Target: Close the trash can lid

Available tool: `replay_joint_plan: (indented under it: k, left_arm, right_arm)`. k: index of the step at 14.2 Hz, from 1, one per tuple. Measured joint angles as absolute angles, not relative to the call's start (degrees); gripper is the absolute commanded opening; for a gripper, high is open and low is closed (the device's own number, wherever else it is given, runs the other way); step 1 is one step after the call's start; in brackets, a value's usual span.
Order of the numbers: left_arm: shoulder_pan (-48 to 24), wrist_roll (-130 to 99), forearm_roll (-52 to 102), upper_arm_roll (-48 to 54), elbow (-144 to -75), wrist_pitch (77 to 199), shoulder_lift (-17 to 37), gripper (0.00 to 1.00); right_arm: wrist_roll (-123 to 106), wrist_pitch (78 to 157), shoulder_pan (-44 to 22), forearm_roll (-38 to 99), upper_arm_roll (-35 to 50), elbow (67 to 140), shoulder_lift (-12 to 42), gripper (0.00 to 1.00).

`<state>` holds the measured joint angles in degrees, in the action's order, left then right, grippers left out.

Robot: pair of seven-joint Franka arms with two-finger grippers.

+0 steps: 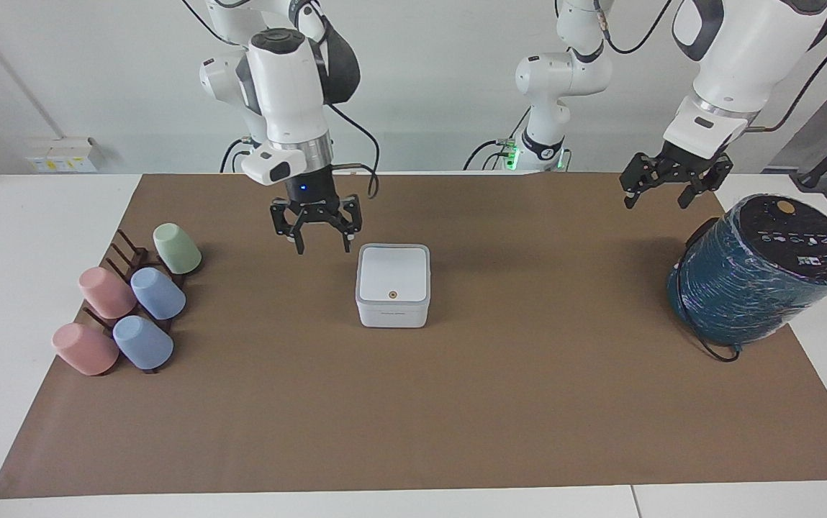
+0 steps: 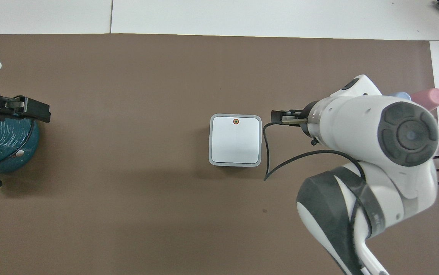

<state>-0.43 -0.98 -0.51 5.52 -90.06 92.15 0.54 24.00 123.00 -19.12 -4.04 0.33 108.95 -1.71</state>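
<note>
The small white trash can (image 1: 391, 314) stands in the middle of the brown mat. Its lid (image 1: 393, 276) lies flat and shut on top, with the orange-brown dot toward the edge farther from the robots; it also shows in the overhead view (image 2: 235, 142). My right gripper (image 1: 322, 247) is open and empty, raised over the mat beside the bin, toward the right arm's end; it touches nothing. In the overhead view, the right gripper (image 2: 281, 117) shows beside the lid. My left gripper (image 1: 659, 196) is open and waits in the air next to the teal cylinder.
A big dark teal wrapped cylinder (image 1: 758, 272) with a black top leans at the left arm's end, also in the overhead view (image 2: 1, 144). A dark rack with several pastel cups (image 1: 132, 302) lies at the right arm's end. The brown mat (image 1: 413, 417) covers the table.
</note>
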Motion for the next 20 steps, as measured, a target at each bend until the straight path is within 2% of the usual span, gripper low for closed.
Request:
replay_joint_plan:
  k: [6, 12, 20]
  left_arm:
    - [-0.4, -1.0, -0.5, 5.5, -90.1, 92.1, 0.5, 1.00]
    - [-0.4, -1.0, -0.5, 5.5, -90.1, 92.1, 0.5, 1.00]
    - [-0.4, -1.0, -0.5, 5.5, -90.1, 92.1, 0.5, 1.00]
  right_arm:
    - [17.9, 111.8, -11.9, -1.1, 0.2, 108.1, -4.7, 1.00]
    - [9.8, 107.6, -3.0, -0.4, 0.1, 107.1, -6.3, 1.00]
    - [9.1, 94.6, 0.3, -0.4, 0.1, 96.2, -6.6, 1.00]
